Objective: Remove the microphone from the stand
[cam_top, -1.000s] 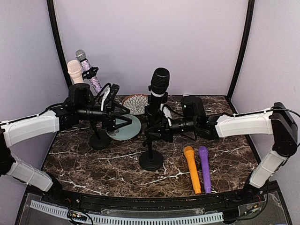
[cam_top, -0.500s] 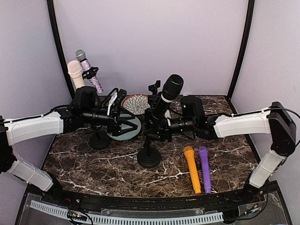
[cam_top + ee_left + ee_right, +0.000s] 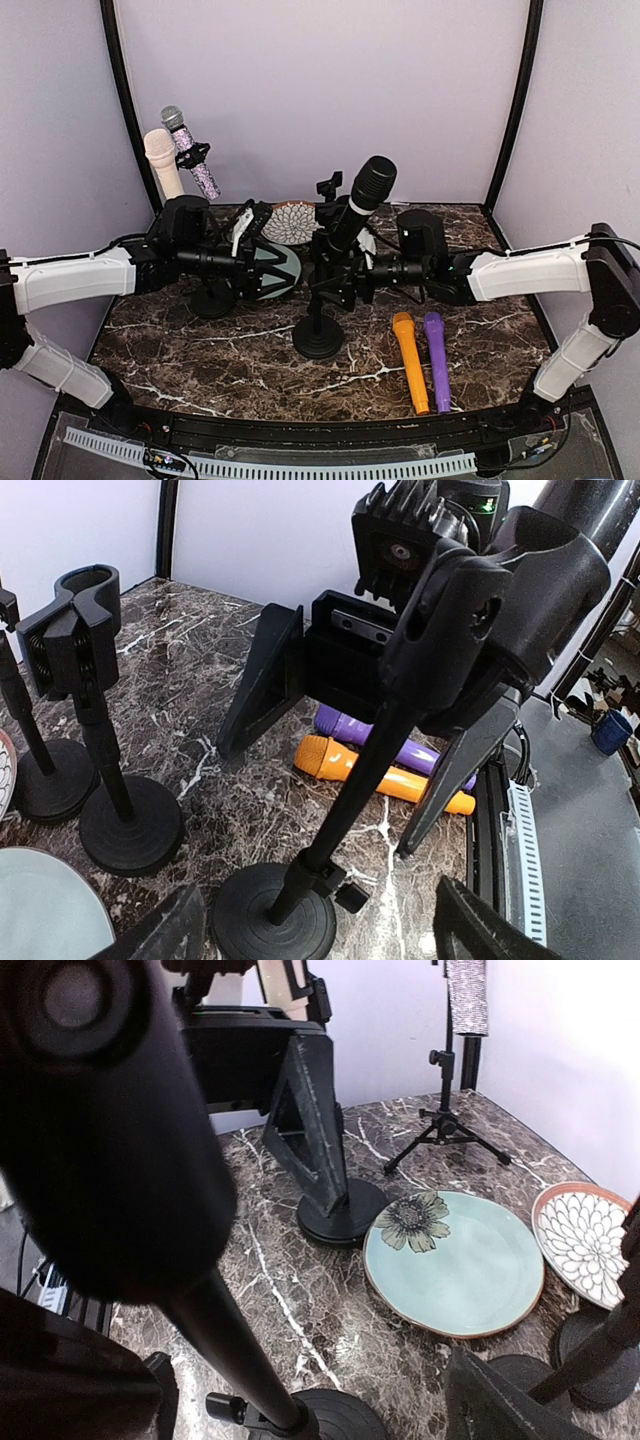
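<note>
The black microphone (image 3: 360, 205) leans to the right in the clip of the black round-based stand (image 3: 318, 335) at the table's middle. My right gripper (image 3: 340, 272) is open, one finger on each side of the stand's pole just below the clip, gripping nothing. In the left wrist view its spread fingers (image 3: 262, 680) sit behind the pole (image 3: 350, 790). My left gripper (image 3: 262, 256) hangs open a little left of the stand, holding nothing. The right wrist view shows the pole (image 3: 220, 1345) close up under the dark clip.
An orange microphone (image 3: 410, 360) and a purple microphone (image 3: 436, 358) lie right of the stand. A teal plate (image 3: 280, 272) and a patterned plate (image 3: 290, 220) sit behind. A cream microphone (image 3: 160, 155) and a glittery microphone (image 3: 190, 150) stand at the back left. An empty clip stand (image 3: 75, 615) is nearby.
The black microphone has tipped from upright to leaning right. My right gripper has opened from shut and drawn back slightly. My left gripper has shifted a little right and down.
</note>
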`<state>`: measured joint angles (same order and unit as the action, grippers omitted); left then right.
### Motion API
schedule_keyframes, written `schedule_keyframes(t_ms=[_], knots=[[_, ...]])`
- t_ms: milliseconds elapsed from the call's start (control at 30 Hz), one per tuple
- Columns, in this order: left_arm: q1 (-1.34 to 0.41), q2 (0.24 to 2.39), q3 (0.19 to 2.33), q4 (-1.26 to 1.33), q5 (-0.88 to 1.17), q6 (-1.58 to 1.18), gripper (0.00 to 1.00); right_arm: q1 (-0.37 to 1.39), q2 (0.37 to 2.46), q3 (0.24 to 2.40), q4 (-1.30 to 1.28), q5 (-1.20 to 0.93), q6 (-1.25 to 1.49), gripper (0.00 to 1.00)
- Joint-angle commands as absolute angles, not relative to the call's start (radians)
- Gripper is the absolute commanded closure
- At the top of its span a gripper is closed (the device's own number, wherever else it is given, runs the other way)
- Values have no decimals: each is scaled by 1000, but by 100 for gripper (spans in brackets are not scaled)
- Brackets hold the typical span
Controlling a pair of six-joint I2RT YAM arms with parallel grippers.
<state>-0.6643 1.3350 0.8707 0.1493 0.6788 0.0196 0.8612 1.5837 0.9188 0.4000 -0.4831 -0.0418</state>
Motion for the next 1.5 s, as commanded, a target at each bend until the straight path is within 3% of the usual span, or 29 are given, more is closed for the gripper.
schedule_keyframes(t_ms=[0, 233, 533, 767, 1467], knots=[[-678, 1281, 841, 204, 637, -29, 19, 862, 1530, 873, 485, -389, -1, 2], [-698, 1263, 808, 243, 575, -93, 19, 836, 1469, 793, 526, -282, 77, 1], [-756, 1230, 738, 359, 468, -269, 20, 790, 1236, 626, 573, -188, 208, 2], [-798, 1232, 714, 385, 401, -353, 21, 819, 1085, 626, 552, -180, 297, 2], [-821, 1255, 689, 400, 353, -461, 23, 1014, 1165, 756, 538, -88, 182, 2]])
